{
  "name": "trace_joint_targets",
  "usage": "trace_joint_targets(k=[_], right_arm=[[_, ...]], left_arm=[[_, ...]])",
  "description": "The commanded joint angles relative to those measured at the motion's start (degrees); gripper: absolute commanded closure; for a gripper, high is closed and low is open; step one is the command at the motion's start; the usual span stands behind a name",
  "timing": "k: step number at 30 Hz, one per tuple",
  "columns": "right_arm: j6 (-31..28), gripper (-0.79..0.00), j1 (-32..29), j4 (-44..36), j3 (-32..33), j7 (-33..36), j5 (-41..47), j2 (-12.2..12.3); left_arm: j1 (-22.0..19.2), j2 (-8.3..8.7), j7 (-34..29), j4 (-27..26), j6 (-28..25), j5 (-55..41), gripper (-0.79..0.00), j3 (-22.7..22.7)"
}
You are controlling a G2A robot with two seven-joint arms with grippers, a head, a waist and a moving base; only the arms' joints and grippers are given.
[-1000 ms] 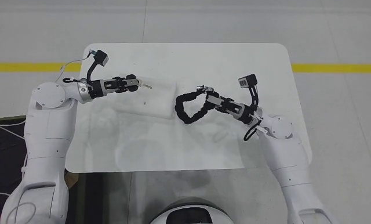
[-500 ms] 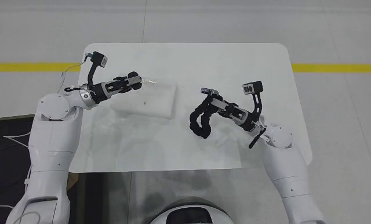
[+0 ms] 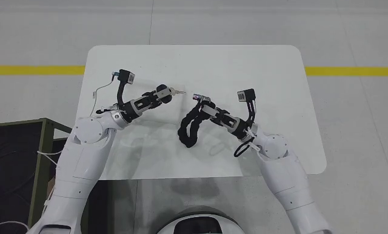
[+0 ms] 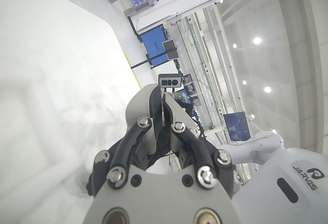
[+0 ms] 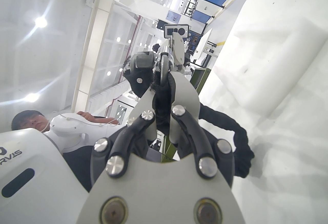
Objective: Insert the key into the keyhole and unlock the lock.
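My left gripper [image 3: 168, 91] is shut on a small silver key [image 3: 177, 91], whose tip points toward the lock. My right gripper [image 3: 204, 106] is shut on a black cable lock; its head [image 3: 197, 98] sits just past the key tip with a small gap between them. The lock's black cable loop [image 3: 187, 130] hangs down above the table. In the right wrist view the lock head [image 5: 142, 61] and its metal cylinder [image 5: 164, 64] stick out beyond the shut fingers [image 5: 179, 86]. In the left wrist view the closed fingers [image 4: 143, 101] hide the key.
Both grippers are over the middle of the white table [image 3: 273, 70]. A white foam pad [image 5: 271, 73] lies on the table to the left of the lock. The table's rounded edges lie far to either side.
Both arms have moved toward the table's middle: the left gripper carried the key to the right, the right gripper brought the lock to the left. Key tip and lock head now almost meet.
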Motion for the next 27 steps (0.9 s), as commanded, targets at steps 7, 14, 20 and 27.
trace_joint_targets(k=[7,14,20,27], right_arm=[[-0.8,0.000,0.5,0.6,-0.2,0.7,-0.7,0.1],[-2.8,0.000,0.0,-0.1,0.6,0.4,-3.8,0.5],[-3.5,0.000,-0.5,-1.0,0.8,-0.1,-6.2,0.8],[-4.2,0.000,-1.0,-1.9,0.7,-0.8,-7.7,1.0]], left_arm=[[-0.2,-0.26,-2.4,0.0,1.5,-1.7,0.000,0.1],[-0.7,-0.37,-4.4,0.3,3.9,-1.3,0.000,0.1],[-0.2,-0.52,-5.4,-0.4,4.3,-2.2,0.000,0.0],[0.2,-0.63,-6.1,-1.1,4.7,-1.6,0.000,-0.1]])
